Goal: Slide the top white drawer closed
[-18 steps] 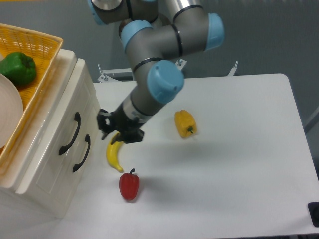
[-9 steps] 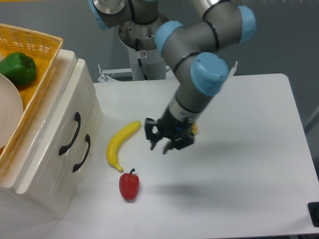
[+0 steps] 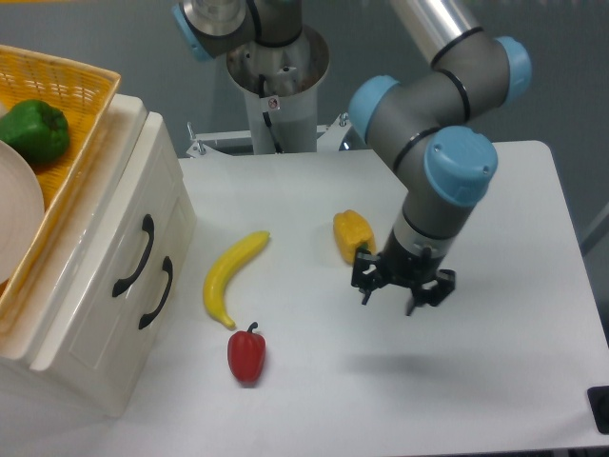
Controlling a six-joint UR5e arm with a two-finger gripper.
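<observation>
The white cabinet stands at the left of the table with two black curved handles on its front. The top white drawer (image 3: 122, 244) is the one nearer the cabinet's top, and its front lies level with the lower drawer (image 3: 176, 249). My gripper (image 3: 390, 297) hangs over the middle of the table, far to the right of the cabinet and just right of a yellow pepper. Its fingers (image 3: 364, 291) point down and stand open with nothing between them.
A banana (image 3: 228, 276) and a red pepper (image 3: 246, 354) lie near the cabinet front. The yellow pepper (image 3: 350, 233) sits mid-table. On the cabinet, a yellow basket (image 3: 67, 81) holds a green pepper (image 3: 33, 129) and a white plate (image 3: 17, 214). The robot base (image 3: 276, 71) stands behind.
My gripper has swung from right beside the drawer fronts, over the banana, far to the right past the yellow pepper. The drawers and the food have not moved.
</observation>
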